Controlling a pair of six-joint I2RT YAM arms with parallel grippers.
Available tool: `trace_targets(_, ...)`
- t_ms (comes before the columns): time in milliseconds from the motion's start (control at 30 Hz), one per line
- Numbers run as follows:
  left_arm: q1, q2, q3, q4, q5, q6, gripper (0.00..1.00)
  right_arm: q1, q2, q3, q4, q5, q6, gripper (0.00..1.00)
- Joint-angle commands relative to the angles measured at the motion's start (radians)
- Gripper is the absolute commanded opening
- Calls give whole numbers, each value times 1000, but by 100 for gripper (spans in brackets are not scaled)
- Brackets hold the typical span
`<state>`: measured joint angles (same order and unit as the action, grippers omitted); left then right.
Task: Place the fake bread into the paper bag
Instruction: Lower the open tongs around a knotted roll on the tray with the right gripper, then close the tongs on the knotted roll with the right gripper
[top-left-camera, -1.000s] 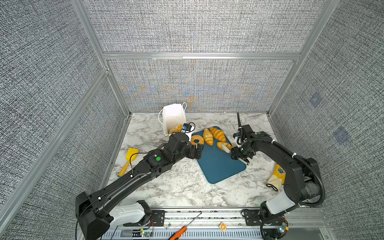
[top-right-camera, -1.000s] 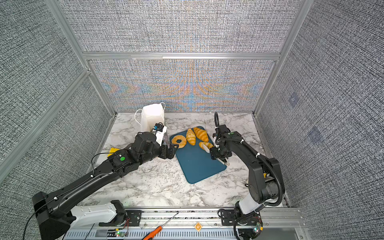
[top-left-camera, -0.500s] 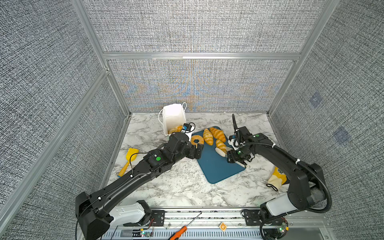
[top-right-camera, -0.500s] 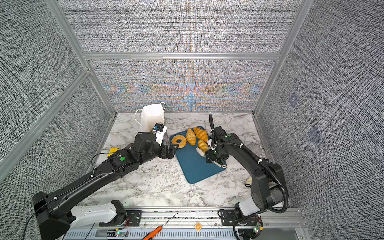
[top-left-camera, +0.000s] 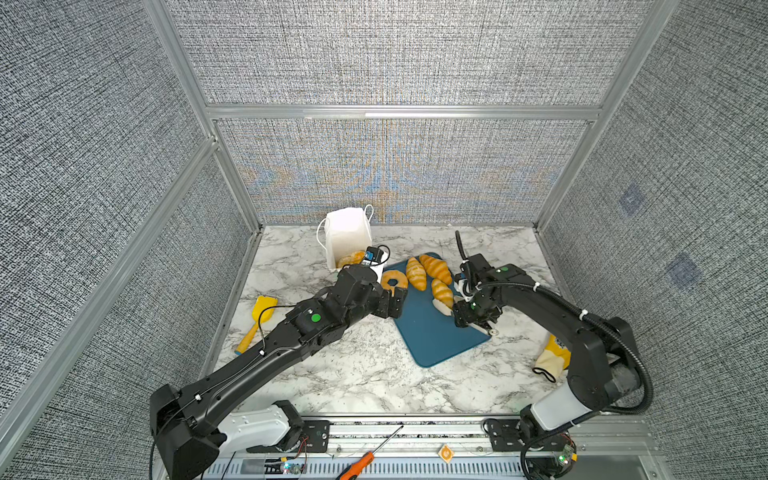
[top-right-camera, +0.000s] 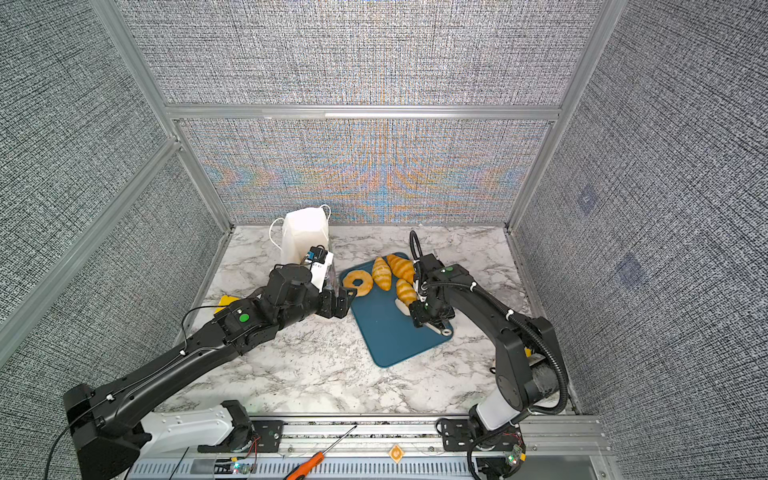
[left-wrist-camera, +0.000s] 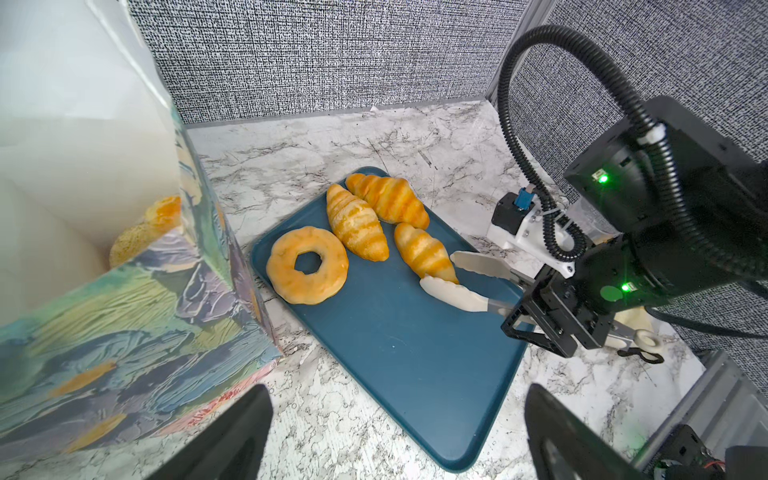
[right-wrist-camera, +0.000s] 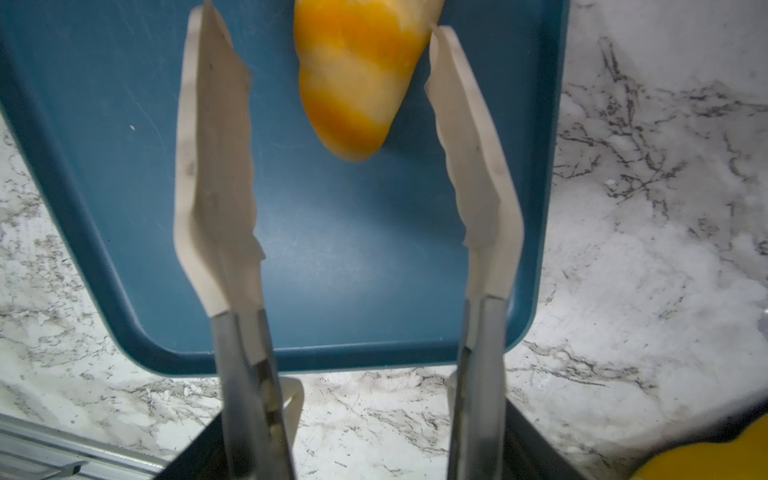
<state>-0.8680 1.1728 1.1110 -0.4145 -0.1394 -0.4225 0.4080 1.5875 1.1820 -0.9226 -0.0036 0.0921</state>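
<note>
While a croissant (left-wrist-camera: 424, 253) on the tray (left-wrist-camera: 395, 353) is straddled by parted tongs (left-wrist-camera: 453, 296) held in the right gripper (left-wrist-camera: 536, 313), pickup seems begun; squeezing is needed next. The left gripper (top-left-camera: 395, 302) is spread wide beside the paper bag (top-left-camera: 347, 232).

The croissants (left-wrist-camera: 357, 224) are banded golden-orange, tray (left-wrist-camera: 395, 353) teal, paper bag (left-wrist-camera: 124, 332) pastel floral.
</note>
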Motion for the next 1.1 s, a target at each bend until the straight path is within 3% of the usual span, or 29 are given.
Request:
trace_targets(0,-1,-6,3,5,-5,2,96,4,9,16,-2,43,8,72)
trace_targets(367,0,-3,1,3,1,2,96,12,67,55,16,43,-5,72)
trace_targets(1067,0,-22,-15,-14,-17,-10,97,56,184,145,-10,149,-38,69)
